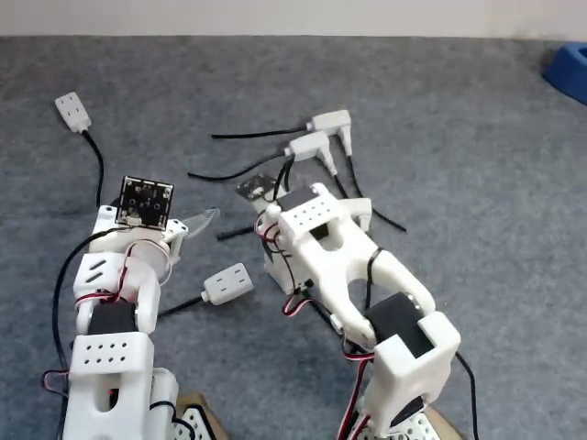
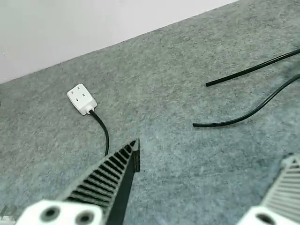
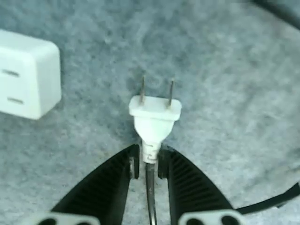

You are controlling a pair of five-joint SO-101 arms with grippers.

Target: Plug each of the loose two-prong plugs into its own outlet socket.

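Plug [image 3: 154, 112]: white with 2 metal prongs. My right wrist camera shows it over the grey table [image 3: 234, 70], prongs pointing away from the arm.
Right gripper [image 3: 148, 161]: clenched on the plug's neck, 1 black finger on each side. The plug's black cord runs back between them.
Slotted socket [image 3: 28, 75]: a white block just beside the plug and off to one side, not touching it. I count 2 empty slots on the face I can see.
Left gripper [image 2: 214, 151]: released, with its fingers spread wide over the table and nothing between them.
Corner socket [image 2: 82, 98]: white, lying near the table's far edge, well apart from the left gripper. Its black cord trails back toward that arm.
Middle socket [image 1: 227, 284]: on the high camera it lies on the table between the 2 arms, with its cord running toward the left arm.
Rear block [image 1: 330, 121]: white, on the table beyond the right arm, with black cords running off it.
Second block [image 1: 310, 145]: white, just beside the rear block. I cannot tell whether anything is plugged into either.
Loose cords [image 2: 248, 112]: 2 black cords with free ends, lying on the table in the left wrist camera.
Blue object [image 1: 569, 69]: at the table's far corner, well apart from everything else.
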